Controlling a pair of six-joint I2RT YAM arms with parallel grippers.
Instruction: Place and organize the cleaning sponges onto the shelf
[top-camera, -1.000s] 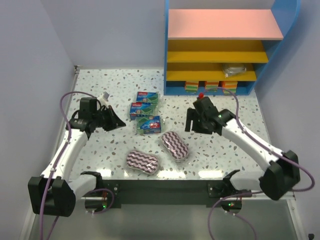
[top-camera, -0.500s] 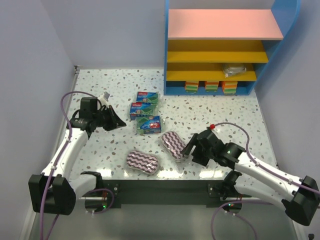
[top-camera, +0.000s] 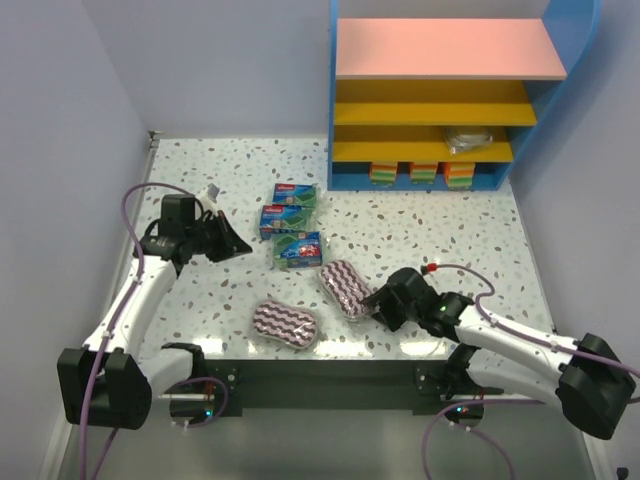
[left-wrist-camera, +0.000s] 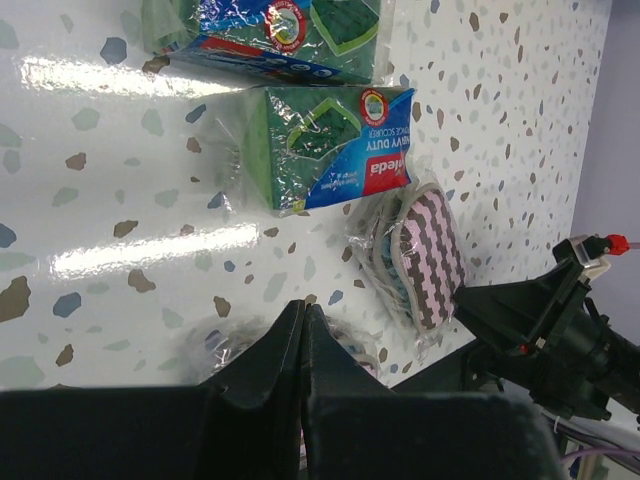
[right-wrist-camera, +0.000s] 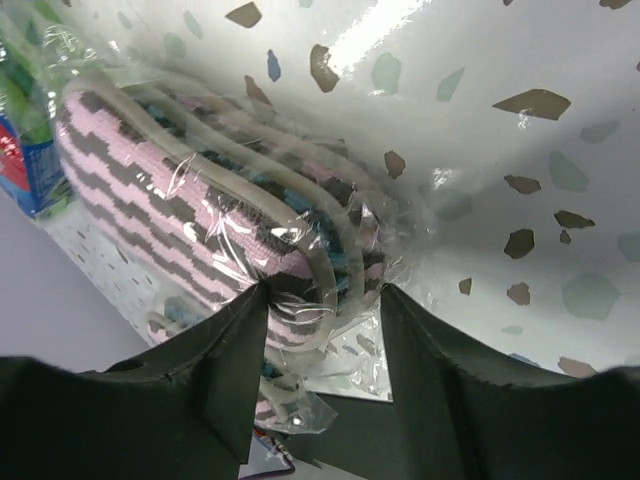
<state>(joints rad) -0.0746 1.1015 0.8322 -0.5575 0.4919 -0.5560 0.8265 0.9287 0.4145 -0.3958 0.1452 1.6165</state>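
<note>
The left arm (top-camera: 140, 300) starts from its base at 7 o'clock and goes up toward 11 o'clock. It bends at the wrist, so the left claw (top-camera: 243, 249) points to 3 o'clock. Its two fingers (left-wrist-camera: 270, 365) are pressed tight together. The right arm (top-camera: 510, 345) lies low from its base at 5 o'clock and reaches toward 9 o'clock. The right claw (top-camera: 372, 297) tips down, with its fingers (right-wrist-camera: 225, 360) standing apart.
</note>
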